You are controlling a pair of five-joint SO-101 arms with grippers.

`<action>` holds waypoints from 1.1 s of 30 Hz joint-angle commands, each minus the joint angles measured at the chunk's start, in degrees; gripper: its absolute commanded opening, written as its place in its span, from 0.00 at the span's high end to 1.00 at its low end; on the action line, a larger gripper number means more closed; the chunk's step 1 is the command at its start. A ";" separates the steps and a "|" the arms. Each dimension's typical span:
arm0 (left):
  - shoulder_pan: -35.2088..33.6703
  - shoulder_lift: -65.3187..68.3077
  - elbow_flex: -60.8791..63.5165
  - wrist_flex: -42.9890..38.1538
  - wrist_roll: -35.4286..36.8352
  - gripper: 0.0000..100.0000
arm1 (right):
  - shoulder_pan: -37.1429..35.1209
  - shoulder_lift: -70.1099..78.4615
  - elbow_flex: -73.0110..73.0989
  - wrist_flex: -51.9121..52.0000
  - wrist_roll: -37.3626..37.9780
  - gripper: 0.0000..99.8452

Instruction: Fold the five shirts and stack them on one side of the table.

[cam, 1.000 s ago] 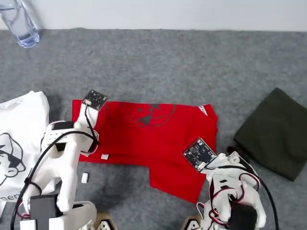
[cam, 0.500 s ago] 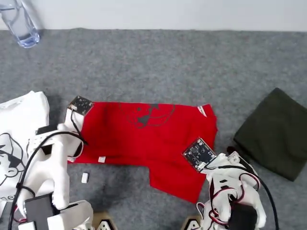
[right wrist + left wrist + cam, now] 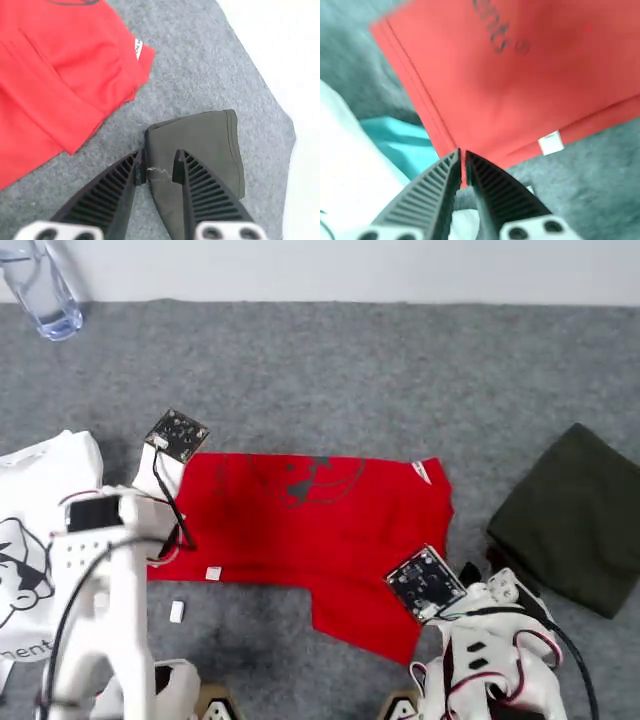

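Folding of the red shirt [image 3: 300, 520] looks underway: left gripper [image 3: 463, 154] hangs shut and empty above it, right gripper [image 3: 160, 157] hangs parted, empty. Next, move the left gripper to the shirt's right part.

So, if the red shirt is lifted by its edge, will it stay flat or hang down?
Probably it hangs limp: the red shirt lies flat with soft folds, so it looks thin and floppy. It seems light, and may drag on the fuzzy grey mat rather than slide.
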 commanded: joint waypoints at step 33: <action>57.14 26.64 -19.82 -12.57 18.46 0.98 | -17.10 -2.42 -42.99 12.79 -31.65 0.99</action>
